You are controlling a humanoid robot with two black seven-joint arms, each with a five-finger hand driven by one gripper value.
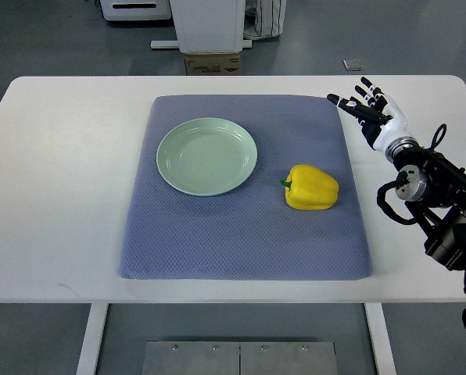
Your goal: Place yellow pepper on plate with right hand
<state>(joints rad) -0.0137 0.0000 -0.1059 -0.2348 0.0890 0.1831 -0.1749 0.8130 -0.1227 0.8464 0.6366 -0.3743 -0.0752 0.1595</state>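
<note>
The right robot hand [370, 109] is seen with fingers spread and nothing held, poised above the white desk [69, 195] just past the far right corner of the blue-grey mat [241, 234]. On that mat, the pale green plate [207, 156] is shown bare, and the yellow pepper [312, 188] lies on its side to the plate's right, near it but apart. No grasp has been made; reaching, lifting and placing are all judged outstanding.
</note>
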